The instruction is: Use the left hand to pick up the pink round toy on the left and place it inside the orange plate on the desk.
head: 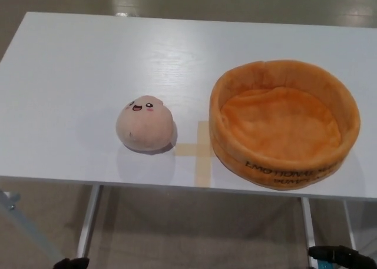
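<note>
The pink round toy [144, 124], a plush ball with a small smiling face, rests on the white desk [88, 63] left of centre. To its right stands the orange plate [284, 123], a soft round basket with high walls and nothing inside. Only a sliver of my left hand [70, 262] shows at the bottom edge, below the desk's front edge. My right hand [343, 256] peeks in at the bottom right corner, also below the desk. Both hands are far from the toy.
A tan tape cross [200, 148] marks the desk between toy and plate. The desk's front edge runs just below them, with metal legs [88, 222] and floor beneath.
</note>
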Controlling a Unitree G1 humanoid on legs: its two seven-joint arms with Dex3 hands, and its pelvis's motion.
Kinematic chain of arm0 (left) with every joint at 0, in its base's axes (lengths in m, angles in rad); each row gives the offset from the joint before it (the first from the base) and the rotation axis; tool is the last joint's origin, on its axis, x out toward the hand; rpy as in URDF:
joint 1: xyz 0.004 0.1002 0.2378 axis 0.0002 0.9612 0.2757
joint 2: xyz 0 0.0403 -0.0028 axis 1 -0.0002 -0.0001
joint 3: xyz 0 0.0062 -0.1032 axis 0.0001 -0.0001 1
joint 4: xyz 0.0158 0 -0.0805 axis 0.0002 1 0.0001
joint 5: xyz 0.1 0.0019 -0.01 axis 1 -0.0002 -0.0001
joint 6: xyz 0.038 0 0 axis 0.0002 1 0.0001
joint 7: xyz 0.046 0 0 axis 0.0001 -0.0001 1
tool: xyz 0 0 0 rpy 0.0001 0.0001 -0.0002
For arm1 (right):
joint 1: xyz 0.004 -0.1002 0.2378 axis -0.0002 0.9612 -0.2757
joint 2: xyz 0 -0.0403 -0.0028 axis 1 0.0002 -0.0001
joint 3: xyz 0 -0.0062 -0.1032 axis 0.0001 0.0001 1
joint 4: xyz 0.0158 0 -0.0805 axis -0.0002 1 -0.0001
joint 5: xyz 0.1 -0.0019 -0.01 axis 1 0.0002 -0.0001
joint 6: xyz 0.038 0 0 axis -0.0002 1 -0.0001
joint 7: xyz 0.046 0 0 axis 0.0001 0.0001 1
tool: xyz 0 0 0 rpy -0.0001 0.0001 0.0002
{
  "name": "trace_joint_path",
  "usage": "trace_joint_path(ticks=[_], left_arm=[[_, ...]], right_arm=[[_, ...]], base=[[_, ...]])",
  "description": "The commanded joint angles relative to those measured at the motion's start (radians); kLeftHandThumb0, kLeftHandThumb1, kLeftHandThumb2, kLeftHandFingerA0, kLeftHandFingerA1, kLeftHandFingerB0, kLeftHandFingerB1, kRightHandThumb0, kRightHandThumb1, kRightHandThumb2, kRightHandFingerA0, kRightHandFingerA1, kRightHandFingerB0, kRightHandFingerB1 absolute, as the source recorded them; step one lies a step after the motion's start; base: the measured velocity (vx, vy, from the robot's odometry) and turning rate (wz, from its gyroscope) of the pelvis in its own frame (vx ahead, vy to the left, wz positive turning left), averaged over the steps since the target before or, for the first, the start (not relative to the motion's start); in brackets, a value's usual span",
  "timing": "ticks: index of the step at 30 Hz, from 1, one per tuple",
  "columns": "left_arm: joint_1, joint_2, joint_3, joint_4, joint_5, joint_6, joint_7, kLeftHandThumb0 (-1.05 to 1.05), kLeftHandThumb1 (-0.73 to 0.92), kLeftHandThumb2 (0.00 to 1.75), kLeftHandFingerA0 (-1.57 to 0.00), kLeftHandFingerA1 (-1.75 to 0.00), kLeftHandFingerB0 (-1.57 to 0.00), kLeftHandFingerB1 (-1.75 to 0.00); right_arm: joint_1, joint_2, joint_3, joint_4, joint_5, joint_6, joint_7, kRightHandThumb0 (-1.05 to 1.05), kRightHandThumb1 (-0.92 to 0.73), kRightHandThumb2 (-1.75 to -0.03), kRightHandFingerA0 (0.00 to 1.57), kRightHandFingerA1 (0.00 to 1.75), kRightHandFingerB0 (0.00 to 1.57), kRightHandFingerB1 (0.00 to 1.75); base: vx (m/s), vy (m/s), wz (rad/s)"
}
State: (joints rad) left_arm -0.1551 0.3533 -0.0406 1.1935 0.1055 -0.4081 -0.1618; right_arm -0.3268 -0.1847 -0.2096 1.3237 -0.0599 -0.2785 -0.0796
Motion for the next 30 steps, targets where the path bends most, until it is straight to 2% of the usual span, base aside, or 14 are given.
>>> trace_joint_path(ticks=[1,4,8,9,11,15,16,18,19,22,25,26,29,30], left_arm=[[0.112,0.081,-0.024,-0.145,-0.014,-0.12,-0.215,-0.47,0.49,0.65,-0.07,-0.24,-0.09,-0.26],[0.145,0.107,-0.033,-0.216,-0.018,-0.126,-0.248,-0.42,0.55,0.57,-0.06,-0.27,-0.1,-0.26],[0.267,0.217,-0.063,-0.545,-0.068,-0.106,-0.4,-0.45,0.52,0.59,-0.07,-0.23,-0.11,-0.26],[0.281,0.237,-0.07,-0.588,-0.065,-0.123,-0.409,-0.45,0.53,0.59,-0.08,-0.25,-0.11,-0.25],[0.317,0.273,-0.077,-0.701,-0.092,-0.12,-0.453,-0.45,0.54,0.56,-0.05,-0.27,-0.09,-0.26],[0.391,0.355,-0.084,-0.958,-0.144,-0.07,-0.515,-0.52,0.51,0.59,-0.05,-0.23,-0.11,-0.25],[0.411,0.375,-0.082,-1.025,-0.153,-0.054,-0.52,-0.5,0.51,0.58,-0.05,-0.23,-0.11,-0.25],[0.438,0.407,-0.076,-1.124,-0.178,-0.038,-0.536,-0.49,0.51,0.58,-0.06,-0.24,-0.11,-0.25],[0.451,0.433,-0.07,-1.19,-0.195,-0.037,-0.548,-0.52,0.51,0.6,-0.08,-0.25,-0.12,-0.24],[0.464,0.482,-0.056,-1.297,-0.226,-0.07,-0.568,-0.6,0.42,0.72,-0.06,-0.34,-0.09,-0.32],[0.48,0.527,-0.029,-1.407,-0.291,-0.089,-0.585,-0.48,0.51,0.57,-0.1,-0.26,-0.16,-0.28],[0.484,0.54,-0.018,-1.444,-0.317,-0.097,-0.588,-0.48,0.5,0.59,-0.08,-0.25,-0.14,-0.27],[0.494,0.563,0.002,-1.502,-0.355,-0.091,-0.594,-0.49,0.5,0.59,-0.07,-0.24,-0.14,-0.27],[0.502,0.572,0.021,-1.543,-0.391,-0.092,-0.592,-0.28,0.38,0.91,-0.02,-0.51,0.0,-0.47]], right_arm=[[0.006,-0.002,-0.015,0.003,0.016,-0.009,-0.015,-0.27,-0.42,-0.82,0.69,1.17,0.5,0.88],[0.006,-0.003,-0.011,0.003,0.01,-0.01,-0.021,-0.28,-0.43,-0.81,0.69,1.15,0.49,0.87],[0.011,-0.005,0.004,0.0,-0.009,-0.038,-0.04,-0.33,-0.32,-0.95,0.61,0.91,0.49,0.84],[0.009,-0.004,0.003,-0.001,-0.007,-0.035,-0.043,-0.29,-0.35,-0.88,0.49,1.03,0.39,0.97],[0.008,-0.003,0.003,-0.001,-0.005,-0.034,-0.051,-0.25,-0.33,-0.9,0.36,0.98,0.32,0.99],[0.008,-0.004,0.019,-0.001,-0.022,-0.039,-0.074,-0.32,-0.32,-0.89,0.24,0.86,0.17,0.88],[0.008,-0.004,0.019,-0.001,-0.021,-0.039,-0.077,-0.3,-0.3,-0.98,0.29,0.69,0.21,0.65],[0.007,-0.005,0.022,-0.002,-0.024,-0.039,-0.084,-0.34,-0.32,-0.98,0.23,0.67,0.15,0.63],[0.007,-0.005,0.024,-0.002,-0.027,-0.04,-0.092,-0.39,-0.35,-0.88,0.09,0.87,0.02,0.87],[0.005,-0.005,0.022,-0.001,-0.027,-0.045,-0.104,-0.41,-0.35,-0.89,0.06,0.8,0.0,0.79],[0.001,-0.008,0.032,-0.001,-0.04,-0.04,-0.141,-0.42,-0.3,-0.98,0.13,0.64,0.03,0.59],[0.001,-0.008,0.034,-0.002,-0.042,-0.038,-0.144,-0.46,-0.36,-0.87,0.09,0.76,0.0,0.72],[0.0,-0.008,0.036,-0.002,-0.042,-0.037,-0.147,-0.45,-0.37,-0.86,0.07,0.74,0.0,0.71],[0.0,-0.007,0.035,-0.002,-0.039,-0.036,-0.144,-0.41,-0.38,-0.87,0.05,0.79,0.0,0.73]], base=[[0.0,0.0,0.0],[0.0,0.0,0.0],[0.0,0.0,0.0],[0.0,0.0,0.0],[0.0,0.0,0.0],[0.0,0.0,0.0],[0.0,0.0,0.0],[0.0,0.0,0.0],[0.0,0.0,0.0],[0.0,0.0,0.0],[0.0,0.0,0.0],[0.0,0.0,0.0],[0.0,0.0,0.0],[0.0,0.0,0.0]])
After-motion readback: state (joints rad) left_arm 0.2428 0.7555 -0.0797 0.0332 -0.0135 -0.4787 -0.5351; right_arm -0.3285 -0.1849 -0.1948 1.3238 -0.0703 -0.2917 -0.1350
